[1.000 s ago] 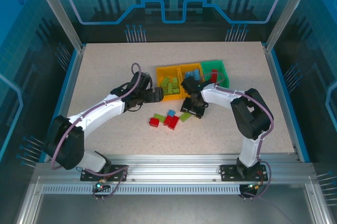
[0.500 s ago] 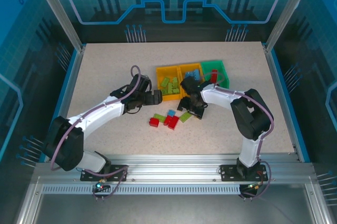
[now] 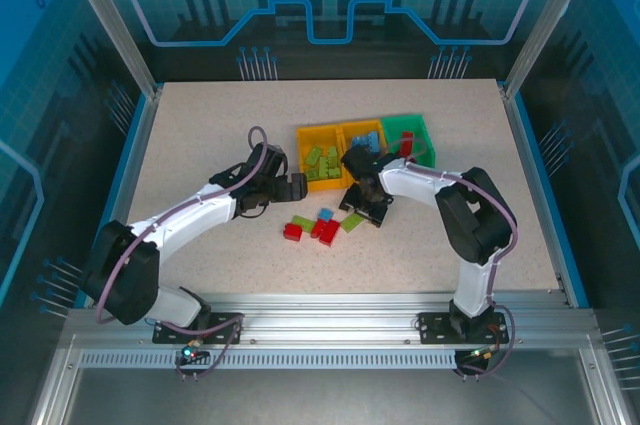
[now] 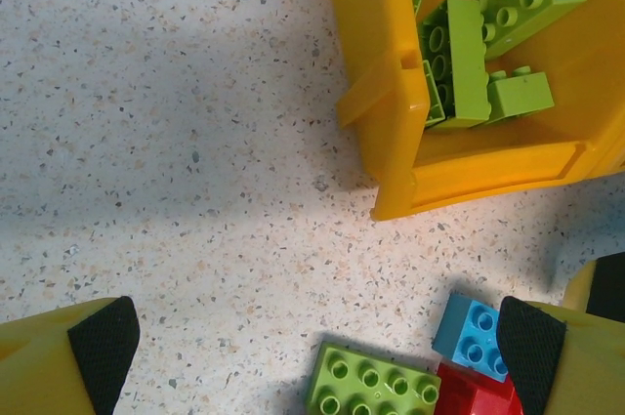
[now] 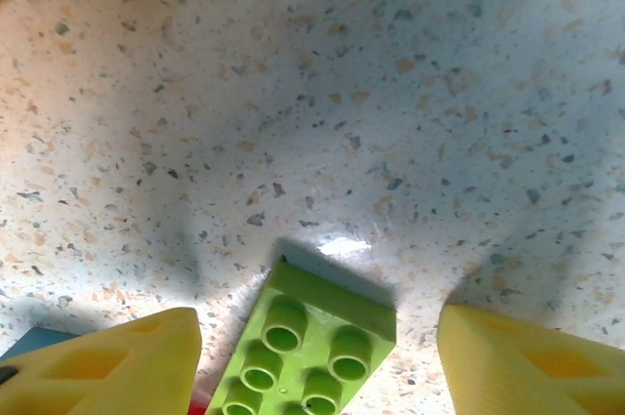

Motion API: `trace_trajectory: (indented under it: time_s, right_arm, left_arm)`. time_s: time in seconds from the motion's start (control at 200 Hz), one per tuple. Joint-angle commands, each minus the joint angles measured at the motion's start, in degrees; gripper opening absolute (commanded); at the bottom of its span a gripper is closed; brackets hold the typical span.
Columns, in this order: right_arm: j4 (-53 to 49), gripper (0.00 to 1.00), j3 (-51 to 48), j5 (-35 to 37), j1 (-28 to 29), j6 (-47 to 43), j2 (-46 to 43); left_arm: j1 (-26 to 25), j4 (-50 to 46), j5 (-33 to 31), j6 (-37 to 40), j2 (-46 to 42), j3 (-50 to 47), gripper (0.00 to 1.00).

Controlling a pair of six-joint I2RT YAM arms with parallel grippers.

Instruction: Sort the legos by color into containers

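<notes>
White-and-black arms; purple cables; yellow claw fingers, black pads.

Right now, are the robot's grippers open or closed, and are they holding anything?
Left gripper: open, holding nothing.
Right gripper: open, above a green brick, not gripping it.

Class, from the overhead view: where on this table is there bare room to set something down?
Free: the speckled tabletop rear-left of the row of orange-yellow and green plastic bins, the rear right corner beside them, and the near strip. Crowded: before the bins, where the left gripper and right gripper hang over loose red, blue and lime plastic bricks.
</notes>
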Motion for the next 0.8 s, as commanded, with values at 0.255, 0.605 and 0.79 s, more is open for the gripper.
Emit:
trace_trajectory:
  time_s: [0.255,0.605,0.79]
  right_arm:
    - [-9.61,0.55,2.91,-8.39,0.89,0.25,4.73]
    - [-9.41,0.39,0.55,-5.31,-1.94,-4.08,3.09]
    - [-11.05,0.38,4.77,-1.55,-1.33,-7.84,-1.11]
  left_arm:
    - [0.45,0.66,-1.02,-0.55,-2.45,-2.10,0.99]
    - [1.07,1.12,-1.09,-0.80,-3.39,-3.62,0.99]
    - [1.08,0.66,-1.13,-1.17,-3.60,-3.69,0.99]
